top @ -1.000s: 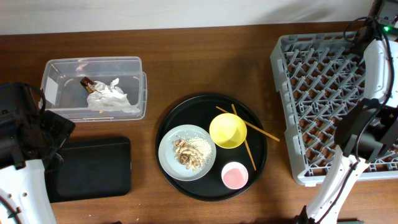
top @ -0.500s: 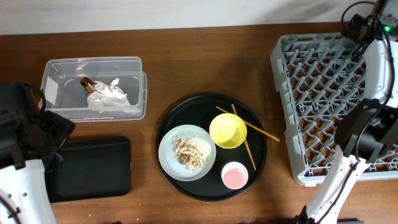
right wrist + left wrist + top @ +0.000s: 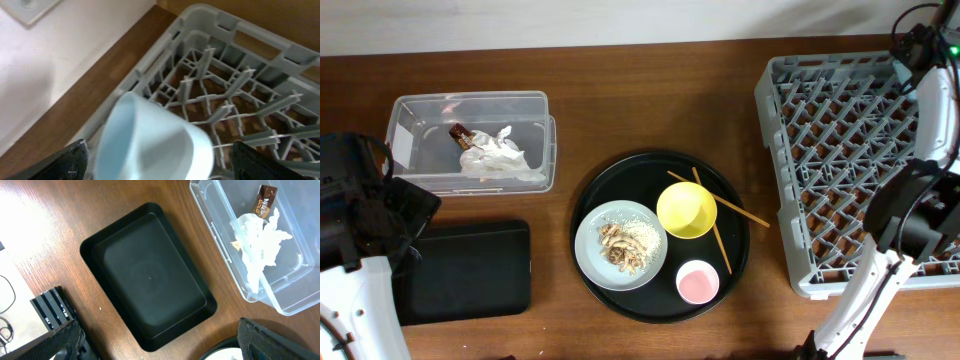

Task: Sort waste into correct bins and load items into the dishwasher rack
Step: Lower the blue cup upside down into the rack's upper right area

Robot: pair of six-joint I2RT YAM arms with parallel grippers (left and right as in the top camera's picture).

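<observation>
Small blue cup (image 3: 155, 145), laid on its side in the far corner of the dishwasher rack (image 3: 240, 75), sits between the fingers of the right gripper (image 3: 162, 165), spread wide; one item is judged loaded.

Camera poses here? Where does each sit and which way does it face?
Overhead: above the table, looking straight down; left arm and right arm at the edges.
Left wrist: above the black tray, looking down; left pincer fingers spread at the bottom corners.
Right wrist: over a rack corner, angled down; blue cup between right pincer fingers.
Shared: overhead and left wrist both show black tray and clear tub.
</observation>
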